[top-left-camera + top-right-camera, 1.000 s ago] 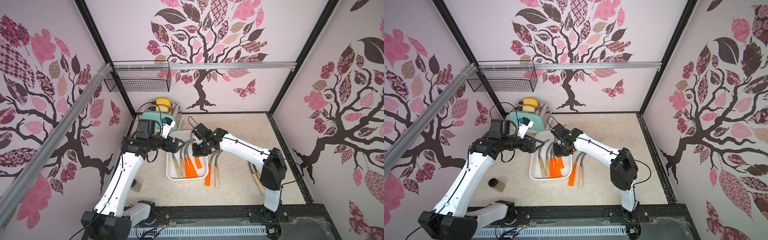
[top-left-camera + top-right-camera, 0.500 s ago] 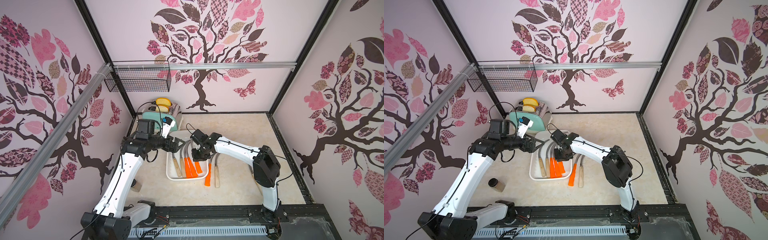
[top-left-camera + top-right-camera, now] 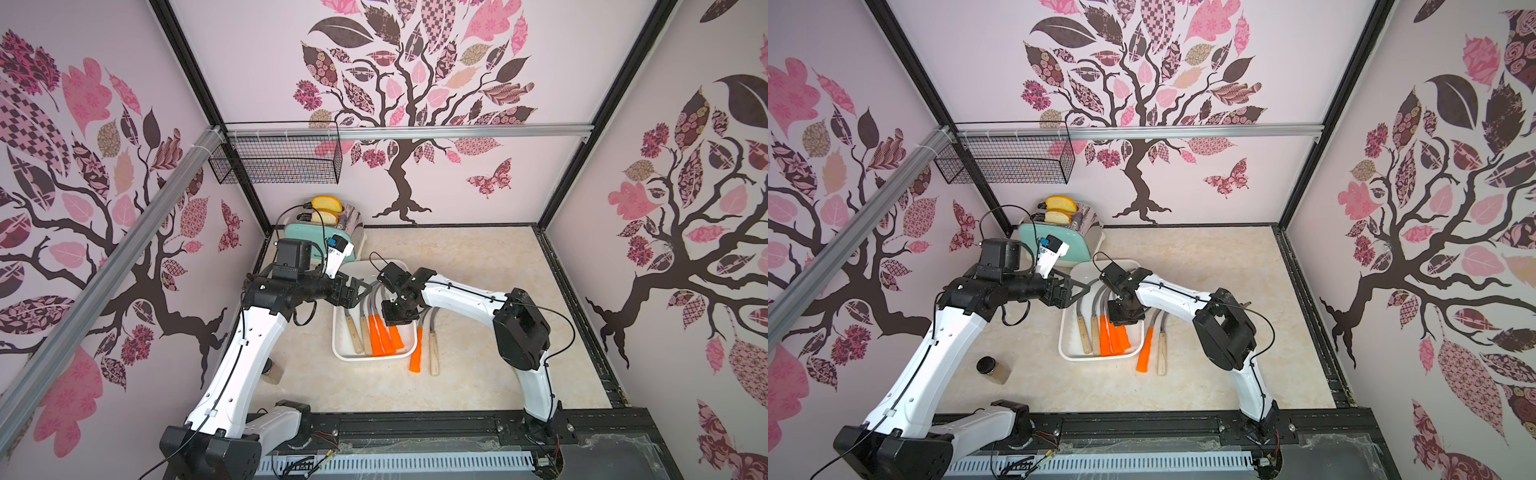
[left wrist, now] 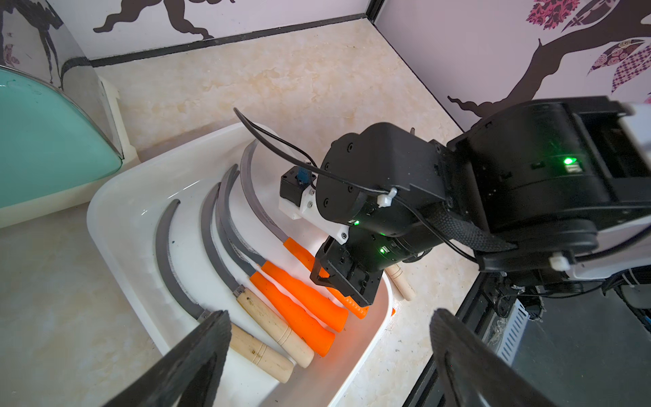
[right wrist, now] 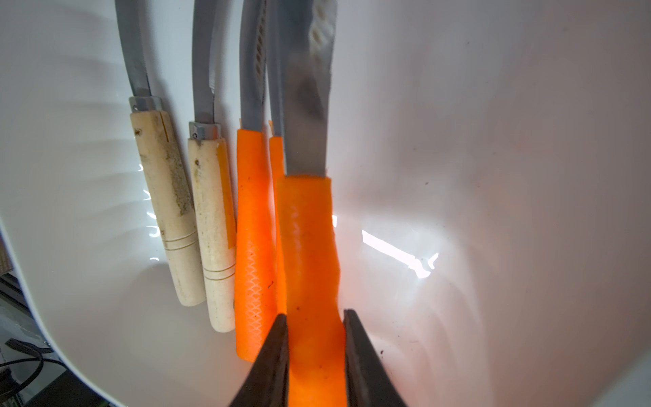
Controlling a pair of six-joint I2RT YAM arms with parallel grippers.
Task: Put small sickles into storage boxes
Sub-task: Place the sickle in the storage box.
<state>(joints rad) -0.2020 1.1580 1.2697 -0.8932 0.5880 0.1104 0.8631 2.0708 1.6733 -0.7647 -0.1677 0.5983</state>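
**Right tool clamped on an orange sickle in the tray; left tool open**

The right tool (image 5: 315, 319) is closed on the orange handle of the held sickle (image 5: 306, 229). The sickle is inside the white tray (image 4: 105, 201), its blade pointing toward the tray's far end. Whether it rests on the tray floor cannot be told.

Also in the tray are two more orange-handled sickles (image 4: 292, 313) and two wooden-handled sickles (image 4: 274, 327). Their handles lie side by side and their blades curve the same way.

The left tool (image 4: 327, 317) hangs over the tray's left side, jaws wide apart, holding nothing.

On the table (image 3: 478, 257), just beside the tray's right rim, a loose orange sickle (image 3: 415, 353) and a loose wooden sickle (image 3: 433, 353) lie side by side.

A toaster (image 3: 332, 237) stands behind the tray, and a small jar (image 3: 992, 370) stands near the left arm
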